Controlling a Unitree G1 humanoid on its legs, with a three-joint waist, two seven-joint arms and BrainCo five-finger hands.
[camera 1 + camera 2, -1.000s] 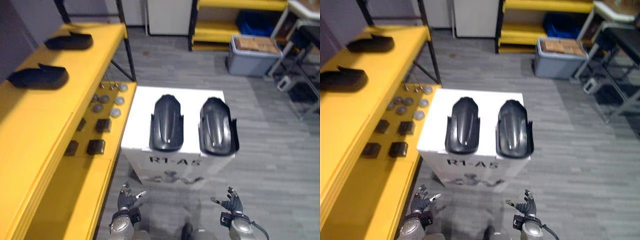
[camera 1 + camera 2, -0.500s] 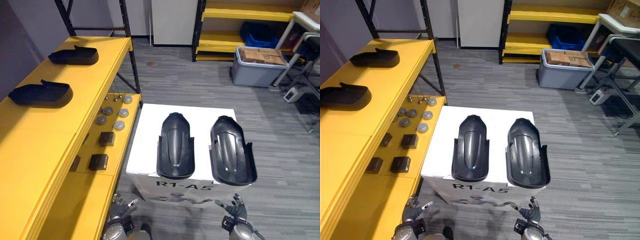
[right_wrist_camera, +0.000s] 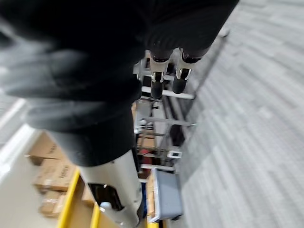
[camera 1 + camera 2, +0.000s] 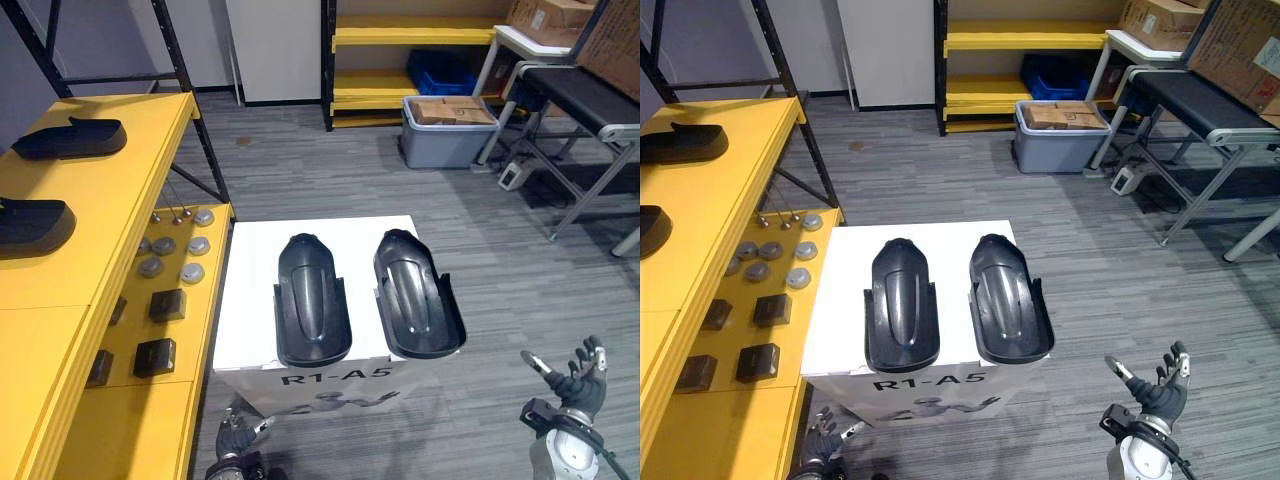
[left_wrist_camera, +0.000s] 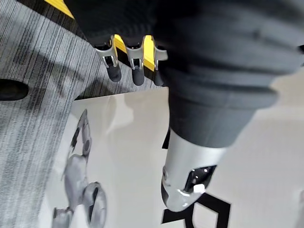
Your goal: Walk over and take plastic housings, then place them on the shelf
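Two black plastic housings lie side by side, hollow side up, on top of a white box (image 4: 244,290); the left housing (image 4: 311,300) and the right housing (image 4: 417,294) sit just beside each other without touching, their near ends at the box's front edge. The box stands on grey floor, close against a yellow shelf (image 4: 110,200) on the robot's left; two further black housings (image 4: 70,138) (image 4: 30,222) rest on the shelf's top surface, well apart from one another. The shelf's lower tier carries a group of round grey discs (image 4: 170,255) and several dark blocks (image 4: 167,304). The left hand (image 4: 236,432) hangs low in front of the box, fingers (image 5: 137,71) relaxed and straight, holding nothing; its wrist view faces the box's printed side. The right hand (image 4: 573,385) is off to the right of the box, over bare floor, fingers spread wide, empty. A grey bin (image 4: 445,140) stands beyond the box.
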